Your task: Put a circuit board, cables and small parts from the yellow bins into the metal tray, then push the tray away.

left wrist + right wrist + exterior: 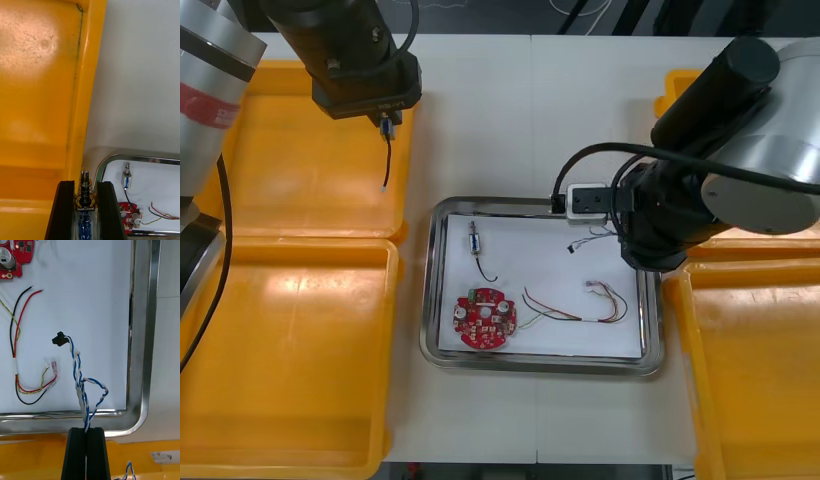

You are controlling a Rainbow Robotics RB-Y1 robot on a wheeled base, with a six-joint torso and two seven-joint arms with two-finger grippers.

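The metal tray [540, 365], white inside, sits mid-tabletop [480, 120] between the yellow bins [290, 350]. The bins right of the tray are cut off by the picture's edge.

A round red circuit board [485, 320] lies in the tray's near left corner. A small metal part [474, 240] trailing a thin black lead lies toward its far left corner. Red and yellow cables [575, 305] lie in its near right part.

From the front, the right arm covers the tray's far right corner and the hand beneath it, and a few strands of a twisted blue and white cable [590, 240] stick out. The right wrist view supplies the rest. The right hand [88, 433] is pinched nearly closed on one end of that cable. The cable rises from the fingers across the tray's rim and over the white floor, ending in a small black connector. Whether it touches the floor cannot be told.

The left hand [387, 125] hangs over the bin at the tray's far left, with a thin black lead dangling from it. The front view shows its load as a small pale and blue part. In the left wrist view the fingers [65, 210] stand apart on a second small metal part [85, 191], wire-wound with two pins. Something blue lower between the fingers is hard to make out. The tray's corner lies just past the bin's rim.

Beyond the tabletop's far edge the room is a dark strip, too cut off to read.
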